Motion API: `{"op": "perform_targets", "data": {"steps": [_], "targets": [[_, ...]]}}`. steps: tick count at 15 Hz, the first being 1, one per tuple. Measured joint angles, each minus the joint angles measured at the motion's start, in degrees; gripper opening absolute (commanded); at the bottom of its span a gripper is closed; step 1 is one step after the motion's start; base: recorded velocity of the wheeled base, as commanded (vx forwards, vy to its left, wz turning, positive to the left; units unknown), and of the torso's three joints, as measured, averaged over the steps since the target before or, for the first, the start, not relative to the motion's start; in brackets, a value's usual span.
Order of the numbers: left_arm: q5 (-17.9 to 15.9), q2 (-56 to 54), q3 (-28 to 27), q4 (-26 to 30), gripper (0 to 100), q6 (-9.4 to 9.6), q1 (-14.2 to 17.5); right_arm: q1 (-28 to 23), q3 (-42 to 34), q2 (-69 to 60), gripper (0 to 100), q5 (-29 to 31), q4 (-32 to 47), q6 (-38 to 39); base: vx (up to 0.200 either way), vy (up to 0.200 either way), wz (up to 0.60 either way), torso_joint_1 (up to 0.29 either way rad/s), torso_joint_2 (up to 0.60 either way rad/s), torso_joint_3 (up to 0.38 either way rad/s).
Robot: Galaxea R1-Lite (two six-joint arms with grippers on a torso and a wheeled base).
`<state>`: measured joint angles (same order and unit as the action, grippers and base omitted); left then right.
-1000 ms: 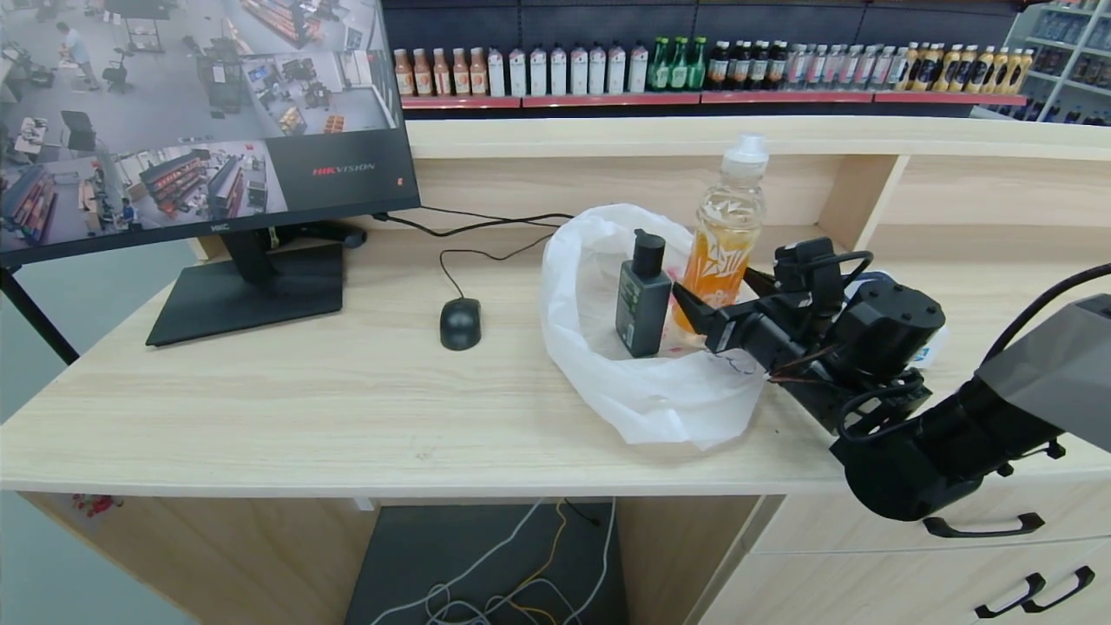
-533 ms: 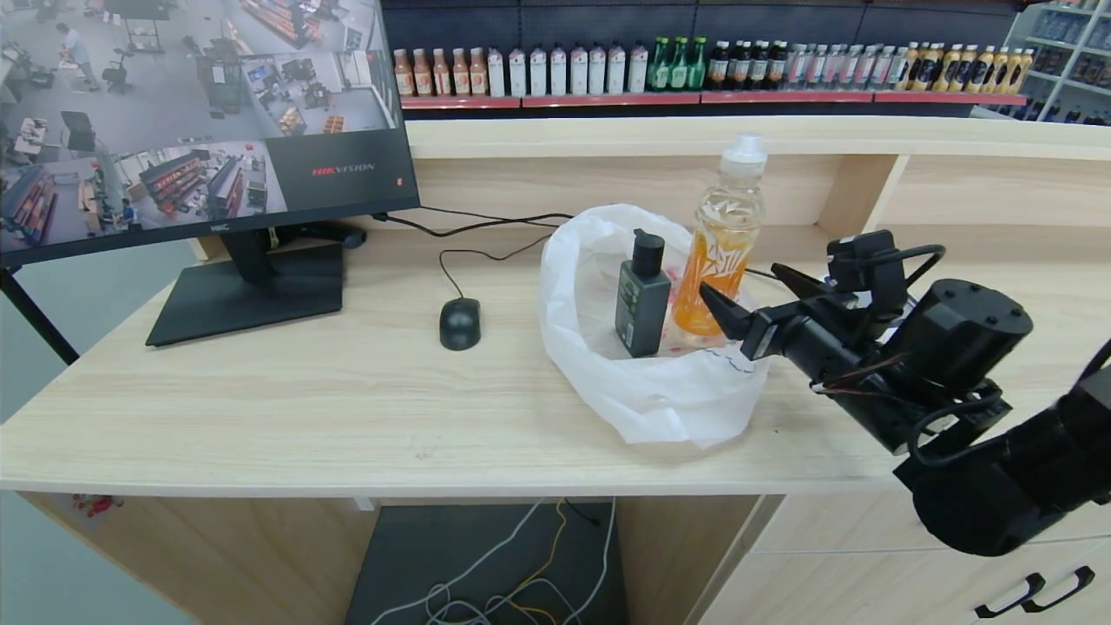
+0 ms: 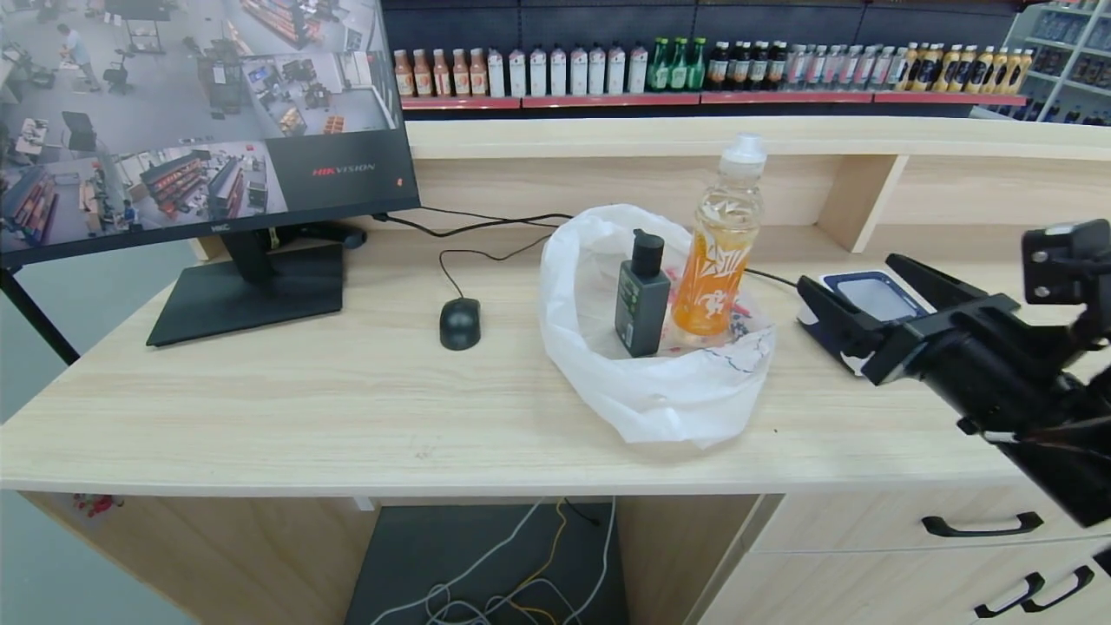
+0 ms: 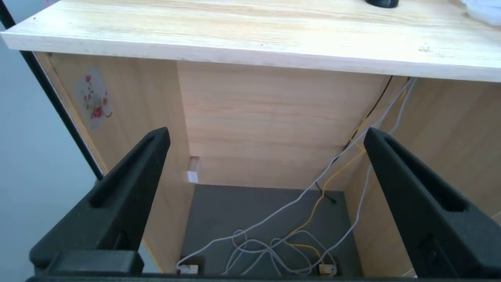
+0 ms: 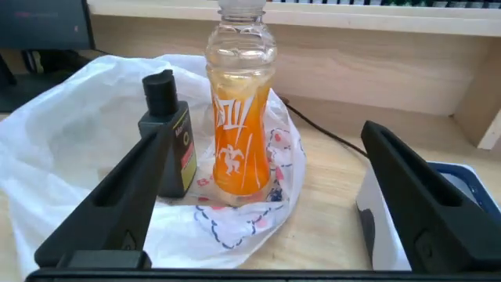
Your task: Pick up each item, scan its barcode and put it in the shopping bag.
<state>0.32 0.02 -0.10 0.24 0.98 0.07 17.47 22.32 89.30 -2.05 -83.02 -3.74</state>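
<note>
The right hand has drawn back from the bag and hangs spread and empty by the scanner. Ahead of its fingertips, an orange bottle and a dark bottle stand upright in the bag on the bench. The left hand, also spread, sits below the bench's edge.

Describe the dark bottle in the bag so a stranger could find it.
On the wooden counter, right of the monitor and mouse, sits an open white shopping bag. Two bottles stand inside; the dark bottle is the shorter, flat-sided one with a black cap, left of the tall orange drink bottle.
</note>
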Motion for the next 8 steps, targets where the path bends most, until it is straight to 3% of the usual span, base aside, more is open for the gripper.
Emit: {"op": "perform_targets", "data": {"steps": [5, 8], "targets": [[0.0, 0.0, 0.0, 0.0, 100, -0.02, 0.0, -0.1, -18.4, -17.3, 100, 0.5, 4.0, -0.3, 0.0, 0.0, 0.0, 0.0, 0.0, 0.0], [0.0, 0.0, 0.0, 0.0, 100, -0.05, -0.1, -0.1, -21.4, -29.8, 100, 1.2, 18.3, -1.2, 0.0, 0.0, 0.0, 0.0, 0.0, 0.0]]}}
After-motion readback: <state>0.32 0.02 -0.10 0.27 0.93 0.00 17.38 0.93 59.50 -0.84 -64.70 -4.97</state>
